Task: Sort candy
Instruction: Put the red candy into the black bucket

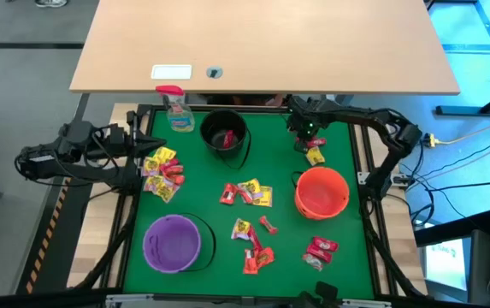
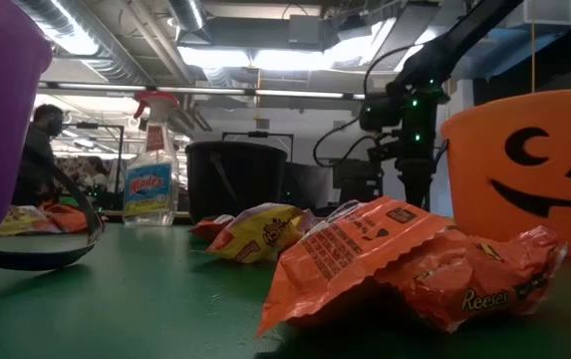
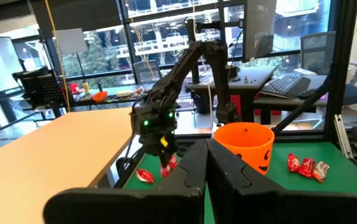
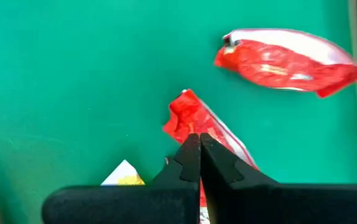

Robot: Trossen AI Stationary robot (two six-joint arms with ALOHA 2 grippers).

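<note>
Small shiny candy packets in red, yellow and orange lie in clusters on the green mat (image 1: 210, 197): at the left (image 1: 161, 171), in the middle (image 1: 246, 193), near the front (image 1: 253, 248) and front right (image 1: 320, 251). My right gripper (image 4: 199, 144) points down at the far right of the mat (image 1: 310, 141), shut on nothing, above a red candy packet (image 4: 194, 118). Another red candy (image 4: 287, 62) lies on the mat beside it. My left gripper (image 3: 208, 155) waits shut and level off the mat's left edge, holding nothing. My right gripper has its two shut fingertips over the red packet, at a spot (image 4: 197, 127) partway along the wrapper. The fingers come from above, pointing down. In the left wrist view the packet (image 3: 169, 163) is below the fingers. I cannot tell whether its lower end clears the mat.
A black bucket (image 1: 225, 135) stands at the far middle, an orange pumpkin bucket (image 1: 321, 192) just in front of my right gripper, a purple bucket (image 1: 173, 243) at the near left. A clear spray bottle (image 1: 176, 109) stands at the far left. A wooden table (image 1: 262, 43) lies beyond.
</note>
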